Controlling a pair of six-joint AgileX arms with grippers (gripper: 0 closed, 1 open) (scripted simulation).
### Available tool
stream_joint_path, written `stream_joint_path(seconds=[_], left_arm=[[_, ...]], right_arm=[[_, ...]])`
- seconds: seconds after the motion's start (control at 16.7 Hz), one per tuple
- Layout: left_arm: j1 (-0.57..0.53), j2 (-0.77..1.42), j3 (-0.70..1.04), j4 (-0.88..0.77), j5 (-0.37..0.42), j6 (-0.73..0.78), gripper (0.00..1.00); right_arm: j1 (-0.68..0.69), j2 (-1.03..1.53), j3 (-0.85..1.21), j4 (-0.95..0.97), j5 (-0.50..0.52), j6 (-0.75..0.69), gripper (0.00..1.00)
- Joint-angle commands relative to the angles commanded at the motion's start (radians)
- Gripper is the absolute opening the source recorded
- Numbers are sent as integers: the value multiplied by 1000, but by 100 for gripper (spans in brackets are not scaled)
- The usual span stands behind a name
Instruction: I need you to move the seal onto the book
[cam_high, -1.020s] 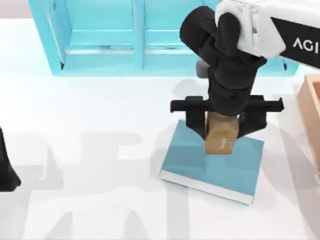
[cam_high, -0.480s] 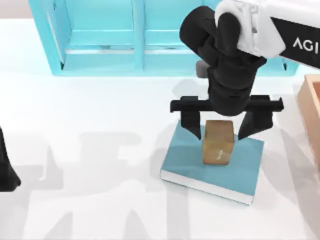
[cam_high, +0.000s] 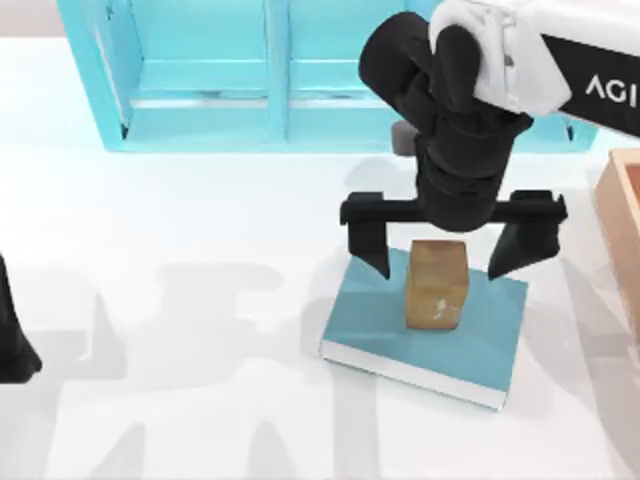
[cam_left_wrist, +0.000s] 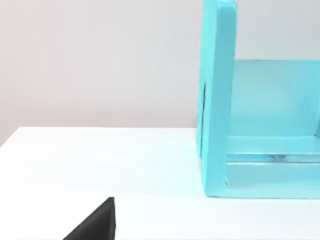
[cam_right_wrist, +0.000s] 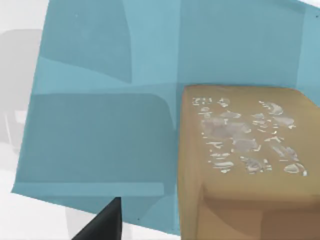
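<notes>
The seal (cam_high: 437, 285) stands upright on the teal book (cam_high: 470, 335), which lies on the white surface (cam_high: 200, 300) right of centre; the right hand (cam_high: 448, 262) hangs above it, fingers spread wide and clear of its sides; the left arm sits parked at the surface's left edge.

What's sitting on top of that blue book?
The seal stands on the book, between the open right end effector fingers. The cover patch beneath the seal is hidden.
</notes>
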Motion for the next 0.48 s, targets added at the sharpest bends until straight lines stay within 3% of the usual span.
stream_joint_path(seconds=[0.48], left_arm=[[0,0,0,0,0,0,100]], right_arm=[[-2,-6,107,-114,0,-1,100]])
